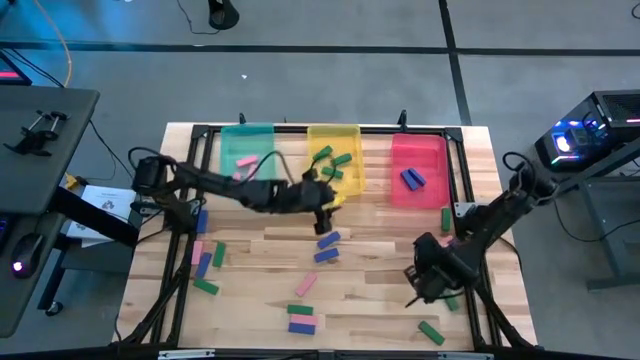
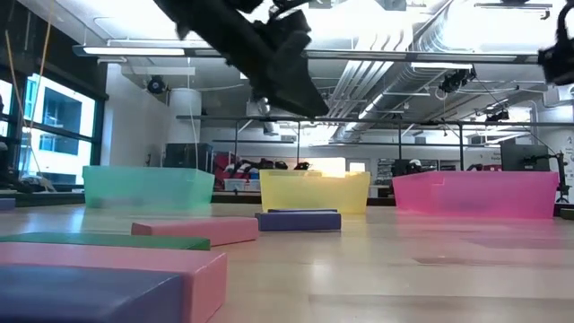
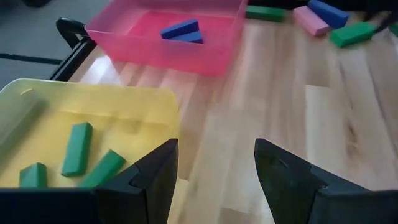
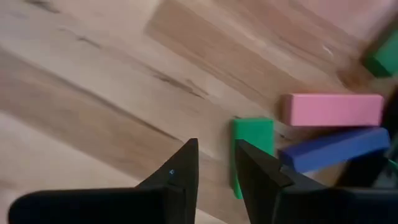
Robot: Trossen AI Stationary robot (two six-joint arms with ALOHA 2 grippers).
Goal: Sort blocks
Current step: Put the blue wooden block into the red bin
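Pink, green and blue blocks lie flat and scattered on the wooden table (image 1: 380, 270), among them several blue ones (image 1: 327, 247). The teal tray (image 1: 247, 150) holds pink blocks, the yellow tray (image 1: 333, 160) holds green ones (image 3: 77, 148), and the red tray (image 1: 418, 170) holds blue ones (image 3: 181, 31). My left gripper (image 1: 325, 205) (image 3: 216, 171) hangs open and empty over the table, just past the yellow tray's near rim. My right gripper (image 1: 430, 280) (image 4: 216, 171) is low over the table's right near part, fingers slightly apart. A green block (image 4: 252, 140) lies just beside one fingertip, with a pink (image 4: 333, 109) and a blue block (image 4: 333, 149) further off.
More blocks lie near the table's left edge (image 1: 203, 250), at the near edge (image 1: 302, 320) and at the near right corner (image 1: 432, 332). The three trays stand in a row along the far edge. Bare wood shows between the two grippers (image 1: 385, 240).
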